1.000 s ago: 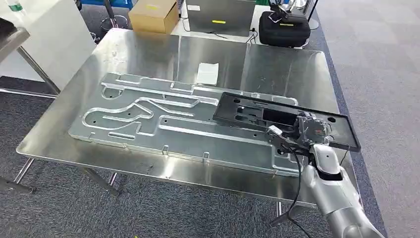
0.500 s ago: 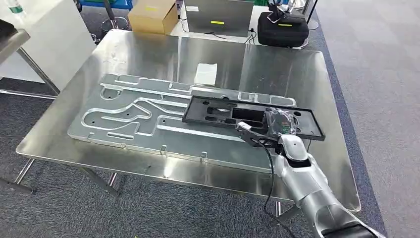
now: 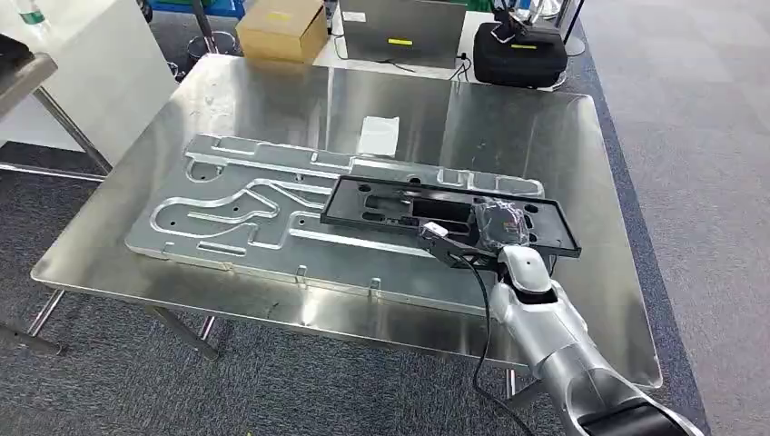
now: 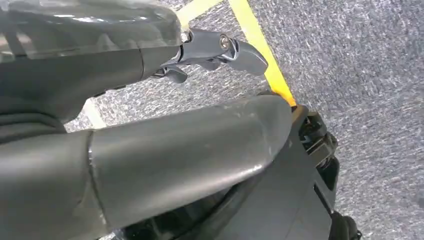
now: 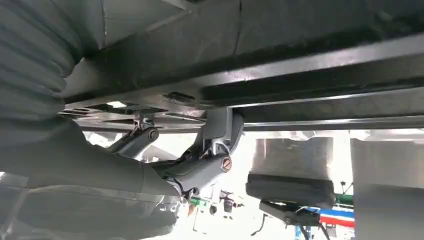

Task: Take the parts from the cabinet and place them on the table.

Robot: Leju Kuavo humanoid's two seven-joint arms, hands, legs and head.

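Gripping one black frame (image 3: 449,211) over one grooved plate (image 3: 272,218), right hand (image 3: 498,229) clamped (left hand (image 4: 210,50) apparently empty, fingers apart).

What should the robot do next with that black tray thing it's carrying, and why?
Probably lower it. The right hand holds the black part over the grooved metal plate on the table, so setting it down and letting go seems the likely next step.

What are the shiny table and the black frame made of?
The table looks like bare steel: silvery and mirror-like, with blurry reflections. The black frame in the right hand looks like matte plastic or painted metal; its dull surface leaves that open.
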